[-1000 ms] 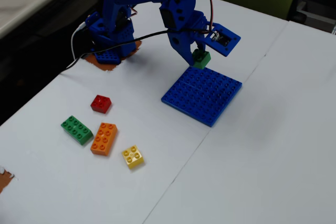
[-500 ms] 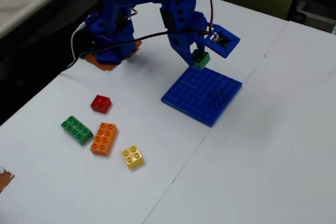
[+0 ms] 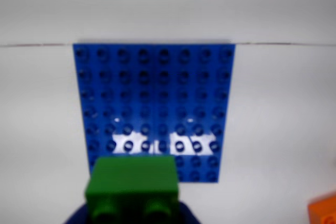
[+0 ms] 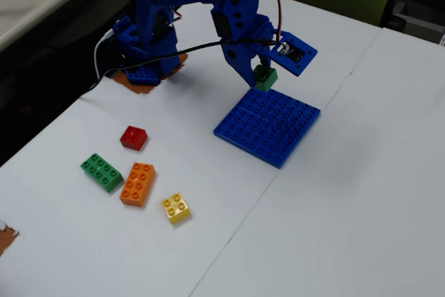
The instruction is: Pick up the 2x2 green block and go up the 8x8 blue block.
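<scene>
Holding the small green brick (image 4: 265, 77) in our closed hand (image 4: 263, 74), we hang just above the near edge of the big blue plate (image 4: 271, 126). To finish well, we should carry it further over the studs, square it, then lower.

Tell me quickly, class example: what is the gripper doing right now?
Gripper: shut on the small square green plastic brick, held in the air above the near edge of the large flat blue studded plate.
</scene>
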